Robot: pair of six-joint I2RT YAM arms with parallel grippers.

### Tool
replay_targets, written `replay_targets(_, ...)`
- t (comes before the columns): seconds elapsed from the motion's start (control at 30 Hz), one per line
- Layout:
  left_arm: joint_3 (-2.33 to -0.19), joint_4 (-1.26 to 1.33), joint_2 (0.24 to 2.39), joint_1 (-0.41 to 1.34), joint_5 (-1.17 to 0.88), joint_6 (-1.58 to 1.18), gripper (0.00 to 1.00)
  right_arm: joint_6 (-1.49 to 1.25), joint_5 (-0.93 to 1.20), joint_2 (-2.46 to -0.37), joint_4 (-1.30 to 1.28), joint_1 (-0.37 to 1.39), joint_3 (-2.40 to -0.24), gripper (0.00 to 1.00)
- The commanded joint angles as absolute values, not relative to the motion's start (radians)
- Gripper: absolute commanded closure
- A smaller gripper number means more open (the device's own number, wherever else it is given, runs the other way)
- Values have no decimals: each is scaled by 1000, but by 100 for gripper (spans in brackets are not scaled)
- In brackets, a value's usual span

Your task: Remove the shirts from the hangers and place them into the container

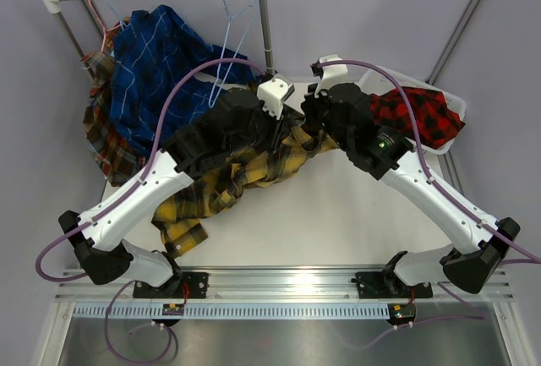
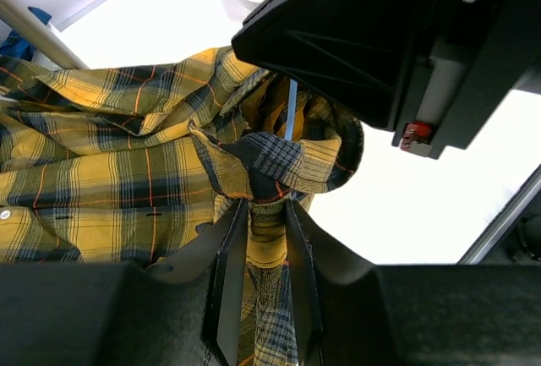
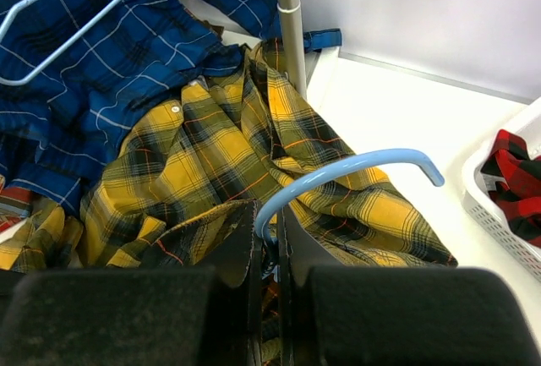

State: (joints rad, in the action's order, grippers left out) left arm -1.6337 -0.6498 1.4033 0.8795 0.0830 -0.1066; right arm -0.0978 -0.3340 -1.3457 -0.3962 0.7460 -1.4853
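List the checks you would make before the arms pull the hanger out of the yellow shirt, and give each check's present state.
1. Hanger grip: right gripper shut on blue hanger, ok.
2. Fabric grip: yellow shirt pinched in left gripper, ok.
3. Hanger out of shirt: not ok, its wire runs into the fabric.
4. Hanger's shoulders free of sleeves: cannot tell, hidden.
5. Drop spot: container uncovered, red shirt inside, ok.

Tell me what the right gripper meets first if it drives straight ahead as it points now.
Shut on the blue hanger hook, the right gripper would likely run into the yellow shirt heaped just ahead; the rack post stands beyond, depth unclear.
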Motion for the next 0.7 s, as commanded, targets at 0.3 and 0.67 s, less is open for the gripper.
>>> replay_targets(0.3,-1617,-557,1373,874,78,-129,94,-98,-385,-1333,-385,742,-1494,100)
replay_targets(0.67,-1542,-539,1319,873,84,-127,100,-72,-459,-1322,-384,742,-1474,100)
